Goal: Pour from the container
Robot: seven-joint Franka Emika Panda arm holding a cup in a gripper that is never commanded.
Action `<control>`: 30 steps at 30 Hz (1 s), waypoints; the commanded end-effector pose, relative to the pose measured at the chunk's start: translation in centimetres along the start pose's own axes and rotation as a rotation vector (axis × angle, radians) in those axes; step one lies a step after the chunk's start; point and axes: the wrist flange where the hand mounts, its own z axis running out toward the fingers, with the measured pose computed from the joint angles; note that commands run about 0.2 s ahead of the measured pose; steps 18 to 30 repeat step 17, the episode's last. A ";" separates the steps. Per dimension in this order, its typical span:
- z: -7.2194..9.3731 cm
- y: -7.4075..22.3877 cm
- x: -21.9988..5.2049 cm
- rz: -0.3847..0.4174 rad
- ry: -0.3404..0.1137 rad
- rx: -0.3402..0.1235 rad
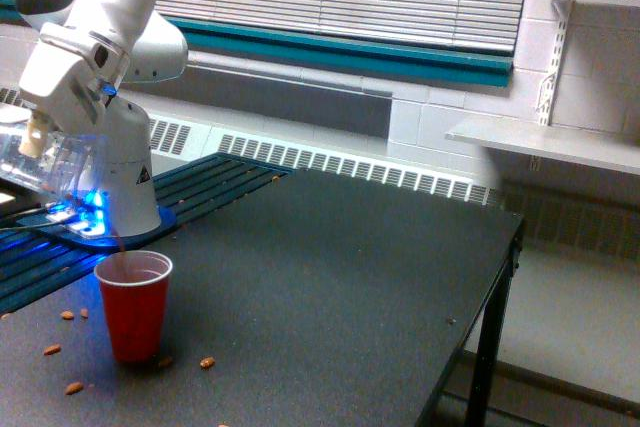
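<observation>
At the exterior view's left the white arm holds the clear plastic container (45,169) tipped on its side, mouth toward the right and downward. My gripper (50,142) is shut on it. A thin brownish stream falls from the container's rim into the red cup (132,303), which stands upright on the dark table just below. I can no longer make out nuts inside the container.
Several loose nuts (207,362) lie on the black table (330,287) around the red cup. The arm's white base (130,192) with a blue light stands behind the cup. The table's edge runs at the right, with a shelf (545,142) beyond.
</observation>
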 end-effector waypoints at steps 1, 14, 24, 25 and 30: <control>-0.5 0.9 -0.3 -0.044 -0.018 -0.027; -0.2 0.2 -2.4 -0.016 -0.052 0.014; -0.1 0.0 -2.9 -0.004 -0.061 0.028; -0.1 0.0 -2.9 -0.004 -0.061 0.028; -0.1 0.0 -2.9 -0.004 -0.061 0.028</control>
